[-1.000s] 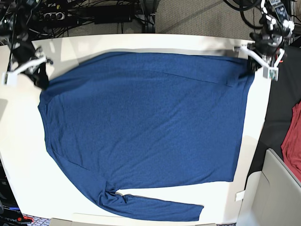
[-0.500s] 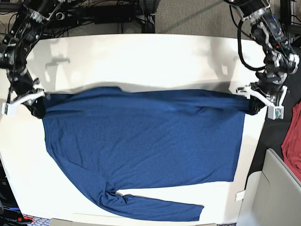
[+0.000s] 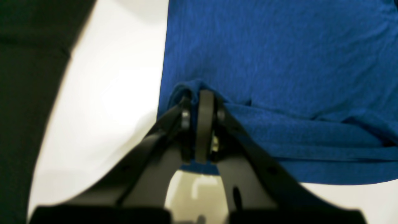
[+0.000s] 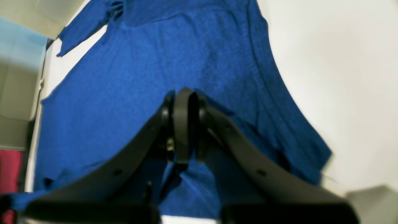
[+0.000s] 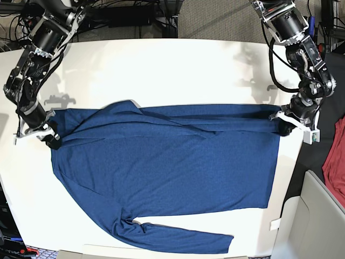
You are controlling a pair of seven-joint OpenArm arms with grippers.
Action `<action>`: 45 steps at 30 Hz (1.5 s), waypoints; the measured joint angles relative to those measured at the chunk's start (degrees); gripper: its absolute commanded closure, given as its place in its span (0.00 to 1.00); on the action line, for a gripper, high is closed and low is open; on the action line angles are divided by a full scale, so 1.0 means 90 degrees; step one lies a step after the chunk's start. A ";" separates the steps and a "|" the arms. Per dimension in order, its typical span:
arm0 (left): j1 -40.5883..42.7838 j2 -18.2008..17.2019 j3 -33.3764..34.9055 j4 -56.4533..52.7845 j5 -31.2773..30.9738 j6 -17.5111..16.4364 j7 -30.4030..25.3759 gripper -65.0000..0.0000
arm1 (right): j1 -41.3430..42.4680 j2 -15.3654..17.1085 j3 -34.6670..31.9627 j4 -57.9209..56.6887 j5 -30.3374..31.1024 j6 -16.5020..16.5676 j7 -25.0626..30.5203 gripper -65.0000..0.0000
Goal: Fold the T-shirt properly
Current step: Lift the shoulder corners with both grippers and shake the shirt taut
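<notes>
Your left gripper [image 5: 285, 128] and right gripper [image 5: 54, 141] are both closed on the T-shirt [image 5: 172, 172], each pinching the shirt close to one of its side edges, probably so that the doubled cloth between them moves as one and the fold runs straight across. That raised strip lies over the far part of the shirt and sags in the middle with a few slack creases; spreading your grips slightly before you let go would likely flatten it. Beneath, the body lies broad on the white table [image 5: 161, 65], which gives you room to bring the layer nearer. At the near side a sleeve [image 5: 186, 239] reaches out to the right past the hem, and it would need tucking in for a neat shape. The red cloth [image 5: 335, 159] sits off the table at the right, out of the way of this fold.
</notes>
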 measured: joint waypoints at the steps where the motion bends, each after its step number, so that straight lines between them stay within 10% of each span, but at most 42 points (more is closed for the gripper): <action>1: -0.0034 0.0005 -0.0002 -0.0063 0.0015 0.0002 0.0007 0.99 | 0.0039 -0.0002 0.0000 -0.0134 -0.0010 -0.0022 0.0126 0.97; 21: -0.0493 -0.0136 -0.0024 -0.0648 0.0015 0.0022 -0.0146 0.98 | 0.0401 -0.0255 0.0027 -0.0787 -0.0002 -0.0046 0.0913 0.96; 29: -0.0345 -0.0143 -0.0022 -0.0566 0.0010 0.0036 -0.0121 0.68 | -0.0073 -0.0199 0.0029 -0.0595 0.0068 -0.0070 0.0877 0.58; 45: 0.0668 -0.0255 -0.0036 0.0452 -0.0493 0.0022 0.0544 0.49 | -0.1345 0.0104 0.0515 0.1268 0.0838 -0.0034 0.0124 0.58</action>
